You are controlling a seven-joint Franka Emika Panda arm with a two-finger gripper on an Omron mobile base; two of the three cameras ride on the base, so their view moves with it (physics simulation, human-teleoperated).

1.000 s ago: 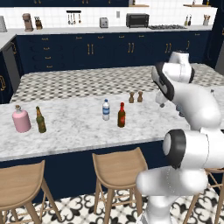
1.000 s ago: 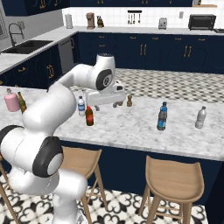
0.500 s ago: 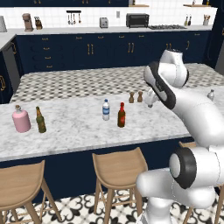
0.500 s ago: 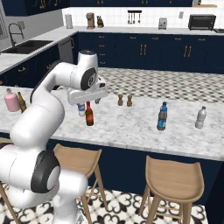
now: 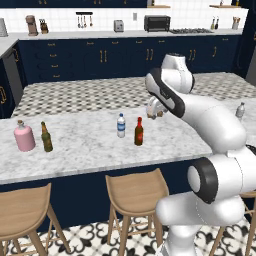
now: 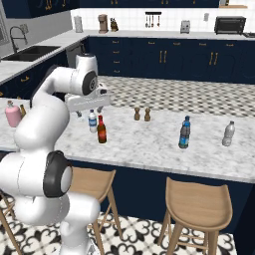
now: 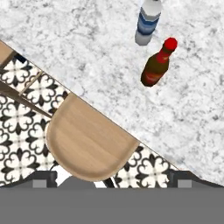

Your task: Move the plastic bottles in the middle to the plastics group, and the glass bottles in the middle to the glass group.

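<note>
The white arm rises from the base and bends forward over the marble counter [image 5: 90, 145], its hand hanging above the counter's middle with the gripper [image 5: 154, 108] pointing down and its fingers spread wide, holding nothing. Below and to the left of it in the left base view stand the clear water bottle [image 5: 121, 125] and, just beside it on the right, the red-brown glass bottle [image 5: 139, 132], both upright and apart from the fingers. In the hand view the two sit near the far edge of the picture, with a wooden stool [image 7: 87, 140] closer. The pink flask [image 5: 24, 137] and olive-green bottle [image 5: 46, 137] stand together at the counter's left end. The dark blue-tinted bottle [image 6: 185, 132] and the clear grey bottle [image 6: 228, 134] stand well to the right.
</note>
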